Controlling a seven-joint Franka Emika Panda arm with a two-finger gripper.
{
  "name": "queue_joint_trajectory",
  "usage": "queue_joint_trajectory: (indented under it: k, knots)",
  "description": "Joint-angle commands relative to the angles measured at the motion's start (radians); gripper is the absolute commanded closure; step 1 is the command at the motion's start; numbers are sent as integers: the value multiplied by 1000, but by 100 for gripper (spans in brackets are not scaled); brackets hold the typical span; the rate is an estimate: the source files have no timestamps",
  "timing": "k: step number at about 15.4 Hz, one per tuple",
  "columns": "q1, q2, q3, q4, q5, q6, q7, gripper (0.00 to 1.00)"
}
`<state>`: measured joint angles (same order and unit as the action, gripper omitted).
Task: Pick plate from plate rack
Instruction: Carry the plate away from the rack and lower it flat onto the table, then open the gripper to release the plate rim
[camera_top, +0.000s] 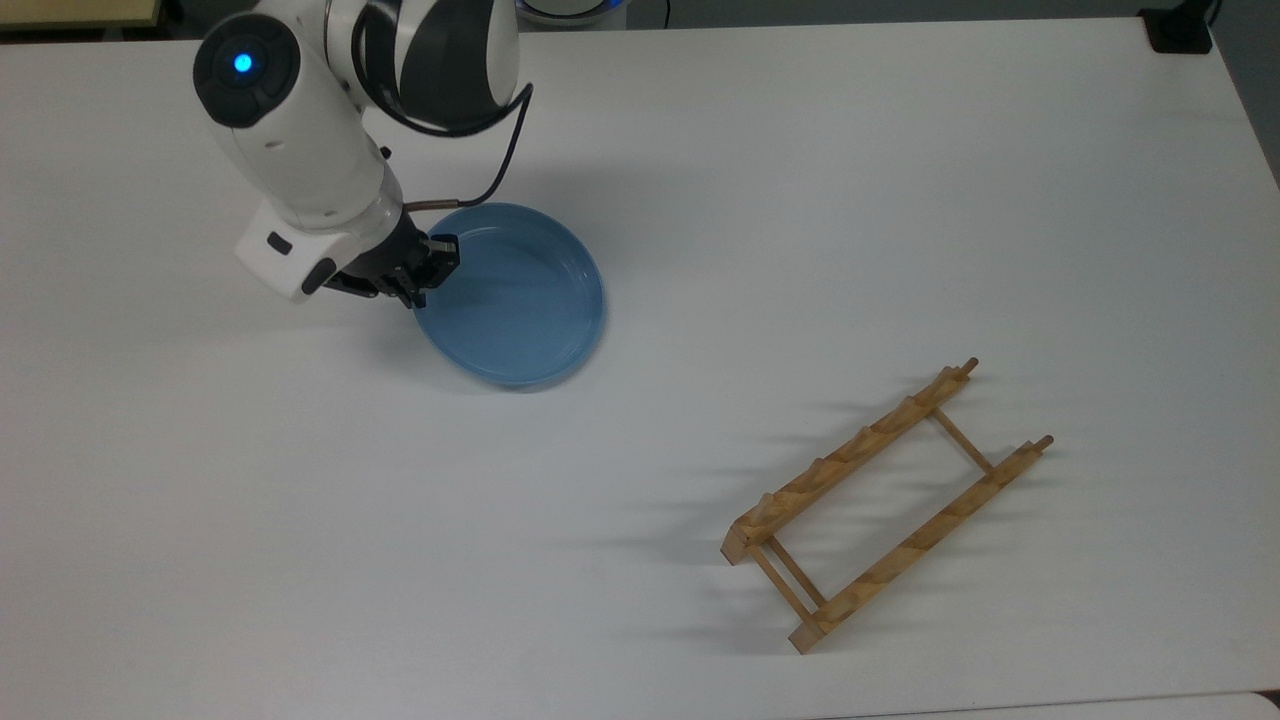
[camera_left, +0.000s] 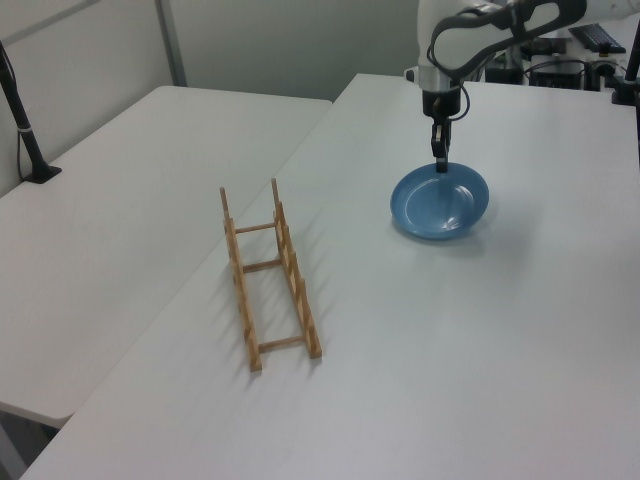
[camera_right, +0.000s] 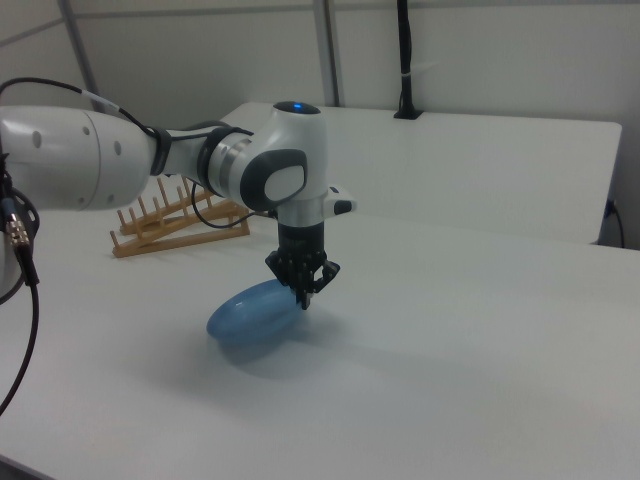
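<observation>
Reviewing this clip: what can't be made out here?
- Plate underside: hidden by the plate itself, all views.
- Gripper contact at the rim: top view, wrist housing overhangs.
- Plate rack: right view, arm covers part.

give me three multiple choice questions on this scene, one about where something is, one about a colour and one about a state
1. Where is the plate in the top view, relative to the rack?
A. upper left of it
B. standing in its slots
C. lower right of it

2. What colour is the plate?
A. white
B. light blue
C. green

3. What is the gripper doing?
A. hanging open above the rack
B. pinching the plate's rim
C. resting flat on the table

Answers:
1. A, the plate sits well apart from the rack, toward the top view's upper left.
2. B, it is light blue in all three views.
3. B, the fingers close on the plate's edge, which the right view shows tilted.
</observation>
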<state>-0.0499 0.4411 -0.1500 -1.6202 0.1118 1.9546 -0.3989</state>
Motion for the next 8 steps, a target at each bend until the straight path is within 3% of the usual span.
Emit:
queue_joint_trajectory:
  k: [1,2,3,4,5,8]
  knots:
    - [7,-10,-22,-18,-9,15,-92,100]
    - [7,-10,-26,-26,-9,17,-106,90]
    - [7,-10,-28,-29,-9,17,-106,65]
    - [5,-10,-31,-30,-9,17,-104,34]
    - [7,-10,-40,-35,-9,17,-103,20]
    - [10,-22,-45,-33,-9,10,-45,0]
